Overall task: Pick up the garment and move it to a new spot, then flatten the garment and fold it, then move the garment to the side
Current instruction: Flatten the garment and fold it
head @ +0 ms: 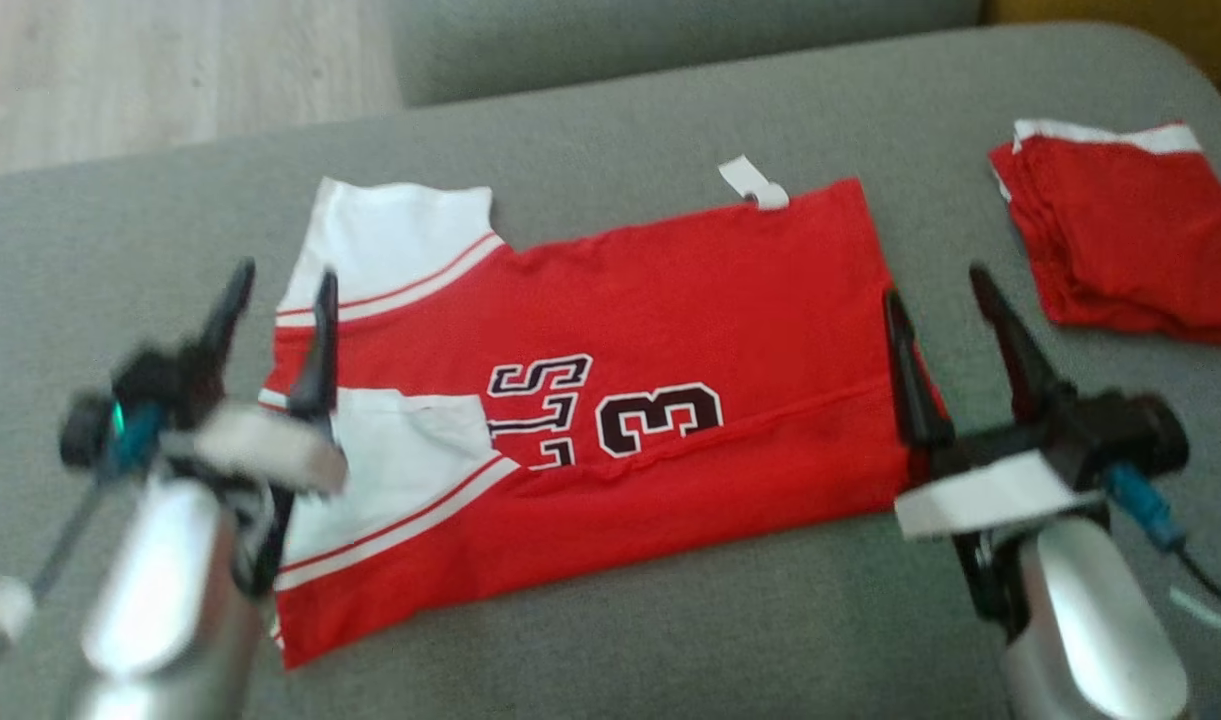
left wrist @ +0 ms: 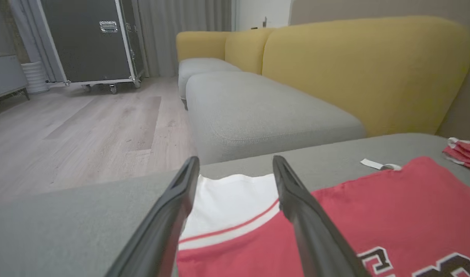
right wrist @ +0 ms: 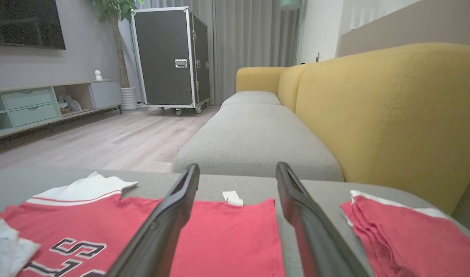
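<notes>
In the head view, the jersey [head: 610, 400] is lying flat mid-cushion [head: 620, 130], half folded lengthwise. The left gripper [head: 283, 278] is hovering open-jawed over its sleeve end, and the right gripper [head: 932, 285] is spread wide at its hem end.

In the left wrist view, the fingers [left wrist: 304, 215] are framing the white sleeve [left wrist: 231, 192].

In the right wrist view, the fingers [right wrist: 161, 227] are pointing over the hem.

The cloth looks soft, light and limp, so it is likely to sag. Pinching both end edges looks best.

Home living room, yellow sofa [right wrist: 392, 115], television [right wrist: 25, 23], sideboard [right wrist: 34, 107]
</notes>
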You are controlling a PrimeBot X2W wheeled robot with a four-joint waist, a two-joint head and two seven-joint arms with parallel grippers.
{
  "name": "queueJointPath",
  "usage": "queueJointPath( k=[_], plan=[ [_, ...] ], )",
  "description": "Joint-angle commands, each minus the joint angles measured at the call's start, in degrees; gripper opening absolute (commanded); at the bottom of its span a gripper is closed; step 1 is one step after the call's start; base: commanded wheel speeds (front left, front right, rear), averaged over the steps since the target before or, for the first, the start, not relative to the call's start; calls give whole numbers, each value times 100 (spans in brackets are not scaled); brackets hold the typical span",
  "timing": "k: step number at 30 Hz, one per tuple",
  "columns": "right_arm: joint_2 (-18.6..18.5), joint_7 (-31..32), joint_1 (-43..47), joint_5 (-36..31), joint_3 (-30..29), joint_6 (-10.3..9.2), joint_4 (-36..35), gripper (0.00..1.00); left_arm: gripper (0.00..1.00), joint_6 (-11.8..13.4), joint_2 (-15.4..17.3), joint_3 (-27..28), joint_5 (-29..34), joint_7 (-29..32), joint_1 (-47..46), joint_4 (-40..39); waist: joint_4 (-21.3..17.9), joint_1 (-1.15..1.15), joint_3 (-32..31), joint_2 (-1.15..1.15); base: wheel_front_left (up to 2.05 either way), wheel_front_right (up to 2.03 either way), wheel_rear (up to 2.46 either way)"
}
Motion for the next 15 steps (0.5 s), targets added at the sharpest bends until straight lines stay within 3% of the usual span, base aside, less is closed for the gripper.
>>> queueJointPath(
  k=[1,5,11,15],
  plan=[
    [-21,-77,-359,-43,137,-5,-174,100,100,-49,245,93,31,179,-513,-67,-146,-1,233,0,0,0,0],
    [-21,-77,-702,-68,175,-5,-180,100,100,-125,710,-260,-153,1076,-1426,435,-318,-1,532,0,0,0,0],
    [-21,-77,-995,99,261,-5,-327,100,100,-134,1577,-1146,-963,2477,-2652,1207,-676,-1,985,0,0,0,0],
    [-21,-77,-1033,194,308,-5,-443,100,100,-135,1929,-1500,-1356,2986,-3109,1574,-845,-1,1221,0,0,0,0]
  ],
)
